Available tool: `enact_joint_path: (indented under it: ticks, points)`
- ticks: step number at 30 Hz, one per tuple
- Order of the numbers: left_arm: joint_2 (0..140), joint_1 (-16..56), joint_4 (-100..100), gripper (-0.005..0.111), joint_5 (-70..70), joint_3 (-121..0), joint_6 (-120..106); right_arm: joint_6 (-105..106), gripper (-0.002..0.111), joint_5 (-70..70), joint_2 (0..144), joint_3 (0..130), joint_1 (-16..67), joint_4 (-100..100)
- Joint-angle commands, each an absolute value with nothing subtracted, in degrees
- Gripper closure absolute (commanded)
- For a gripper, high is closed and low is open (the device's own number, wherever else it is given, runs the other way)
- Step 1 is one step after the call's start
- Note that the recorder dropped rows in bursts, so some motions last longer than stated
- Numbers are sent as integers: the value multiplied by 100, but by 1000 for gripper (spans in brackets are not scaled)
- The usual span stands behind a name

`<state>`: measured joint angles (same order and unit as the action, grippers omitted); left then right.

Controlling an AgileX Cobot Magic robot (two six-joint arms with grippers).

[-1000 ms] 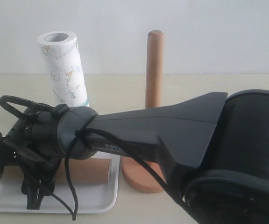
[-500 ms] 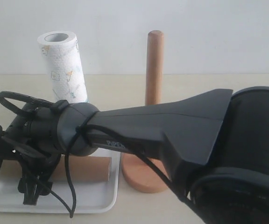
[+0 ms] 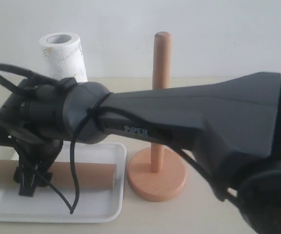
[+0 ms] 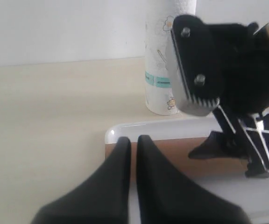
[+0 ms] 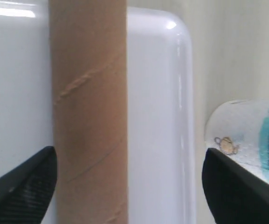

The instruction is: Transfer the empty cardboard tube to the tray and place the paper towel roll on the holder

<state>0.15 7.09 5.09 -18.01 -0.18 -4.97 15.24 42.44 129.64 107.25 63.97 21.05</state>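
Note:
The empty cardboard tube (image 3: pixel 89 176) lies flat in the tray (image 3: pixel 57 210), along its width. My right gripper (image 3: pixel 27 186) reaches across from the right and hangs just above the tube's left part. In the right wrist view this gripper (image 5: pixel 130 196) is open, its fingers wide apart on either side of the tube (image 5: pixel 88 116) without gripping it. My left gripper (image 4: pixel 132 141) is shut and empty, its tips in the air to the left of the tray. The paper towel roll (image 3: pixel 62 54) stands upright behind the tray. The holder (image 3: pixel 156 178) stands bare to the tray's right.
The right arm's black body (image 3: pixel 189 126) crosses in front of the holder's pole (image 3: pixel 161 63) and fills the right foreground. A loose black cable (image 3: pixel 74 195) dangles from the wrist over the tray. Pale tabletop (image 4: pixel 46 121) spreads around; a white wall is behind.
My right gripper and arm have risen from the tray, leaving the tube lying there; more of the tube and its left end now show. Roll and holder have not moved.

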Motion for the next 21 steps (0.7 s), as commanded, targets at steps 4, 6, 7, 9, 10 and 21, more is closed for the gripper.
enact_joint_path:
  ticks: [4,6,7,9,10,21]
  points:
    - [0,695,509,103,-1799,0,-455,1379,30,4517,12226,10751,6389,2187]
    - [0,695,509,103,-1799,0,-455,1363,30,4658,12054,10751,6389,2197]
    - [0,695,509,103,-1799,0,-455,1350,30,4744,11974,10751,6389,2197]
    - [0,695,509,103,-1799,0,-455,1239,30,4909,11826,10751,6389,2197]
    - [0,695,509,103,-1799,0,-455,1150,30,5011,11746,10751,6389,2227]
    - [0,695,509,103,-1799,0,-455,624,72,5891,10851,10751,6389,2282]
